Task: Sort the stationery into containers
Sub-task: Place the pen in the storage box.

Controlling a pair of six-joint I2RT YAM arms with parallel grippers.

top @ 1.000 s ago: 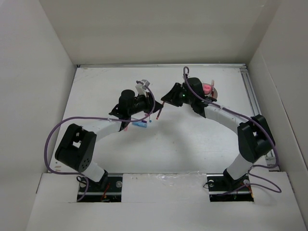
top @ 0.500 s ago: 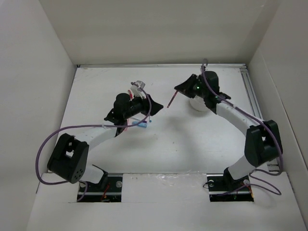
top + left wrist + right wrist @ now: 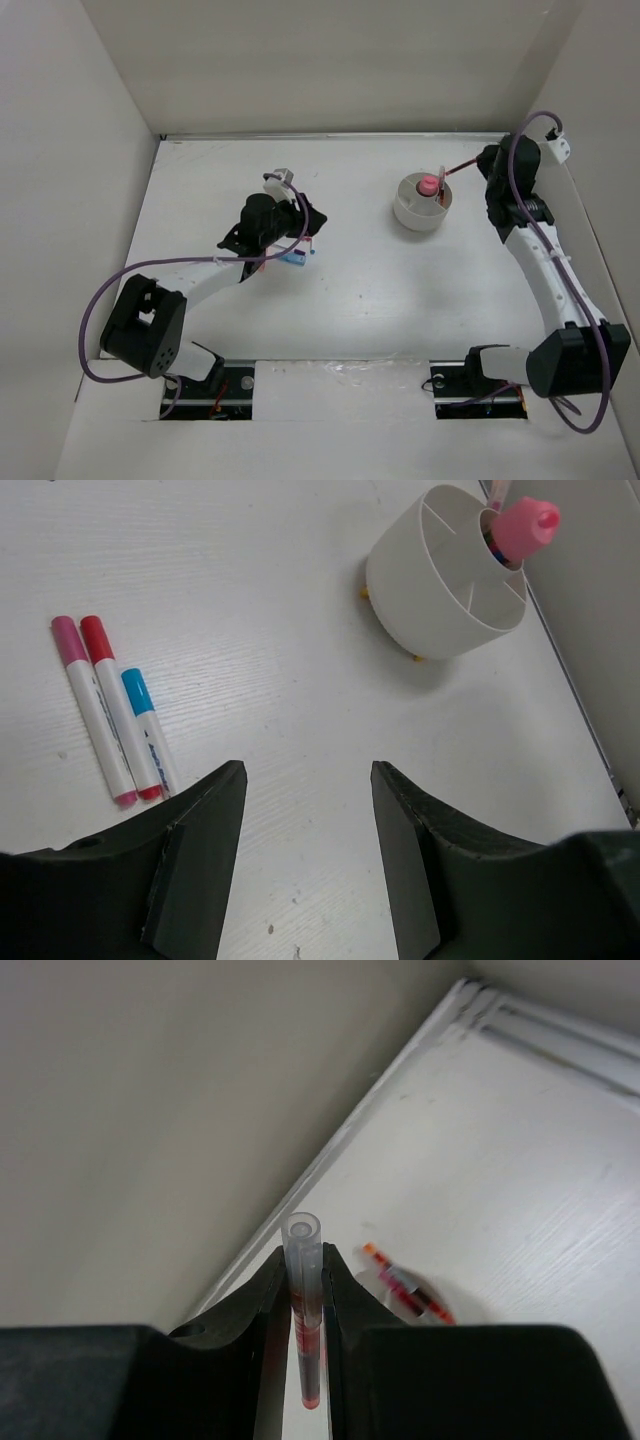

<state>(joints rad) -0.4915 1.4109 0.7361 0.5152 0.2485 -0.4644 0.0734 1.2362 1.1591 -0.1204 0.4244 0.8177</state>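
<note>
My right gripper is shut on a thin red pen with a clear end. In the top view that gripper hangs just right of the round white divided tub, and the pen points toward the tub. A pink-capped item stands in one compartment. My left gripper is open and empty over bare table, left of the tub. Three white markers lie side by side to its left, with pink, red and blue caps.
White walls box in the table, and a rail runs along its right edge close to my right arm. A blurred red and orange pen-like item stands in the tub. Small orange bits sit at the tub's foot.
The left gripper has opened and drawn back slightly. The right gripper swung the red pen from the table's middle to the right of the tub.
</note>
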